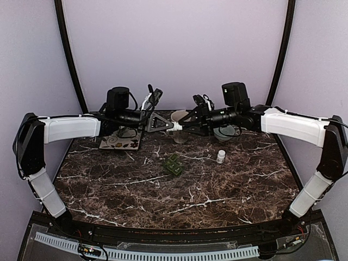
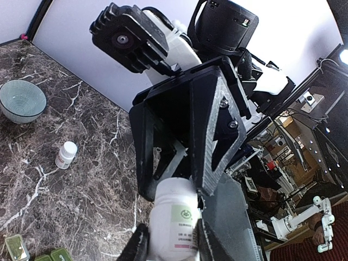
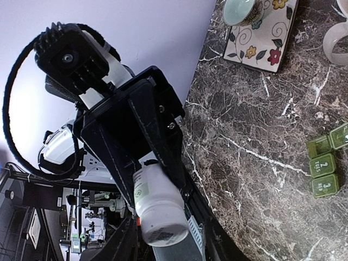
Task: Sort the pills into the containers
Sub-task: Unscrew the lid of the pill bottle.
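Bottle point(image 1: 174, 126) is held off the table at far centre, clamped at one end by the left gripper point(image 2: 171, 242) and at the other by the right gripper point(image 3: 160, 239) — both jaws are drawn in narrow on it. This two-ended hold is judged to be for uncapping: one end steadied, the other twisted. Which end bears the cap cannot be told. The organiser point(image 1: 174, 164) lies nearer, at mid-table — placed to be filled.
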You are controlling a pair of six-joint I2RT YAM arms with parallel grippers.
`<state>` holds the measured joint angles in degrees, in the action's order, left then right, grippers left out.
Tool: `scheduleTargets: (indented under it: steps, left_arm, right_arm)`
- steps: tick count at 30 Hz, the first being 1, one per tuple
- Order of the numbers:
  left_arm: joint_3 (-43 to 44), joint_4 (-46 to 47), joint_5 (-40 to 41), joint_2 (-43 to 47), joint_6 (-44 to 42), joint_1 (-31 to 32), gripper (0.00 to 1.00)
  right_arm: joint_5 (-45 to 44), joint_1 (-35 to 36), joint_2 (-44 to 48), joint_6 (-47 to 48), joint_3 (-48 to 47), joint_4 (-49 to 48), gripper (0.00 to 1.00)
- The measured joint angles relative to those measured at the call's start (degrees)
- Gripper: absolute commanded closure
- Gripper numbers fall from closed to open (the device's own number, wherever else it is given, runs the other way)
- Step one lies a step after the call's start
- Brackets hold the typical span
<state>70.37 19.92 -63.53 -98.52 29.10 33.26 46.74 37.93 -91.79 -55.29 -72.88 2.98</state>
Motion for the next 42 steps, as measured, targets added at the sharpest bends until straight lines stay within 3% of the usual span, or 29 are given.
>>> scheduleTargets:
  steps: [6,27,34,42]
  left_arm:
    - [0.04,-0.33,-0.02,-0.04,0.00,0.00,0.95]
    - [0.87,0.79,-0.31,-0.90,0.85,-0.37,0.95]
    - [0.17,7.10,-0.55,-1.44,5.66,-0.57,0.95]
    - [-2.62,20.06,-1.99,-4.09,16.83,-0.63,0.95]
  right_arm:
    - [0.85,-0.11,-1.01,-0.52,-0.09,-0.48,0.65]
    - [2.99,-0.46,-2.54,-1.42,-1.64,-2.05,0.94]
    - [2.99,-0.76,-2.51,1.33,-2.97,-1.70,0.96]
    - [2.10,-0.85,-2.36,12.24,-3.28,0.52,0.96]
